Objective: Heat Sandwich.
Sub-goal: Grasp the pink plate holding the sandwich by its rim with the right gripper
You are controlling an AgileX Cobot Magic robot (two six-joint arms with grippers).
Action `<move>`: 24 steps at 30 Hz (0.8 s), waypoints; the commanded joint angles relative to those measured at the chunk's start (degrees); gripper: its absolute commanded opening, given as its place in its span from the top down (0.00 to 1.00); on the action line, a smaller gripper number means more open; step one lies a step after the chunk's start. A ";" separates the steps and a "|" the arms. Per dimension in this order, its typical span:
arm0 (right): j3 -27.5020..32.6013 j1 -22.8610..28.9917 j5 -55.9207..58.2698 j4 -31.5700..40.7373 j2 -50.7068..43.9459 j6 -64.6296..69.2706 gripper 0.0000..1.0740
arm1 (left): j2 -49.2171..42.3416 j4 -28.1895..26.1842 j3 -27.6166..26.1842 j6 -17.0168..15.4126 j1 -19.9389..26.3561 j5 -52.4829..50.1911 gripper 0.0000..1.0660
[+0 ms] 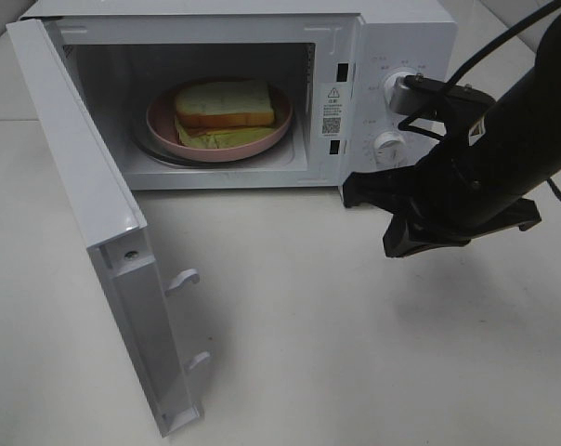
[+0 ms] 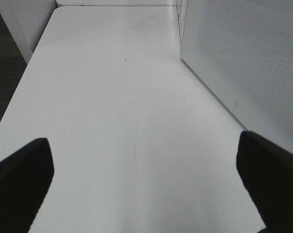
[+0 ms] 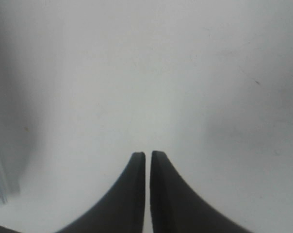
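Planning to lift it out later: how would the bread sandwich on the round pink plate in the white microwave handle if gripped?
The white-bread sandwich looks thick and soft, so it would probably squash under a pinch. Its yellow-green layer sticks out underneath, so the stack may slide apart.

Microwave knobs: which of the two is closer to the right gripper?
The lower knob, just above the right gripper in the high view; the upper knob is farther up.

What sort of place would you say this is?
Probably a robotics test bench staged as a kitchen: a white table holds an open microwave with a sandwich on a pink plate inside, and a black robot arm hangs nearby.
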 commanded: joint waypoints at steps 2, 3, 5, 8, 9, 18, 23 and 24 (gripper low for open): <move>-2.64 -0.23 8.14 -4.30 -0.46 -14.32 0.92 | -1.60 -0.46 0.17 -0.23 0.23 -0.46 0.08; -2.64 -0.23 8.14 -4.30 -0.46 -14.32 0.92 | -1.60 -0.46 0.17 -0.23 0.23 -0.46 0.08; -3.55 -0.23 10.14 -5.61 -0.46 -20.80 0.92 | -1.60 -0.46 0.17 -0.23 0.23 -0.46 0.08; -4.70 -0.23 13.24 -6.47 -0.46 -30.88 0.91 | -1.60 -0.46 0.17 -0.23 0.23 -0.46 0.08; -5.04 -0.23 14.27 -6.88 -0.46 -34.89 0.91 | -1.60 -0.46 0.17 -0.23 0.23 -0.46 0.08; -6.88 -0.23 17.93 -7.10 -0.46 -66.92 0.91 | -1.60 -0.46 0.17 -0.23 0.23 -0.46 0.08; -6.88 -0.23 17.93 -7.10 -0.46 -82.68 0.91 | -1.60 -0.46 0.17 -0.23 0.23 -0.46 0.08; -6.88 -0.23 17.88 -7.10 -0.46 -88.35 0.91 | -1.60 -0.46 0.17 -0.23 0.23 -0.46 0.08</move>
